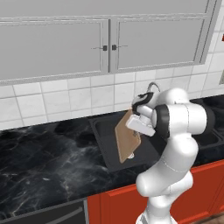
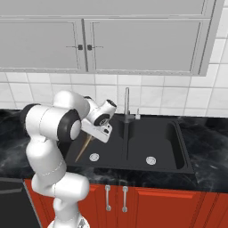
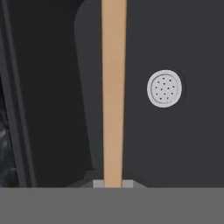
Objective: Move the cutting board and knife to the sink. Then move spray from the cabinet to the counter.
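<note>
Cutting board (image 1: 127, 137) hangs from my gripper (image 1: 133, 114), long axis near vertical with a tilt: top end at my fingers, bottom end down and away into the sink (image 1: 103, 131). Left base view shows its broad flat face, angled. Right base view shows it edge-on as a thin tan sliver (image 2: 83, 148) slanting down-left over the left basin. Hand view: board (image 3: 113, 87) seen along its thin edge, a straight tan strip running from between my fingertips up the frame, over the dark basin floor.

My fingers are pressed together on the board's top edge, pinching it across its thickness. Cannot tell whether the lower end touches the basin floor or hangs just above it.

Arm pose: I rise from the lower right in the left base view, elbow folded high, forearm bent back toward the wall, wrist turned so the hand points down into the sink. The hand sits over the left basin near the faucet (image 2: 127, 104).

Materials: board is light-tan wood, flat, rectangular, rounded corners. Sink is matte black with two basins (image 2: 178, 147), and a round grey perforated drain (image 3: 164, 88) beside the board. Faucet is thin chrome. Counter (image 1: 43, 157) is glossy black marble with grey-white veins. White tile backsplash (image 1: 65, 98) and grey upper cabinets (image 1: 52, 46) behind; red base cabinets (image 2: 147, 200) with silver handles below.
</note>
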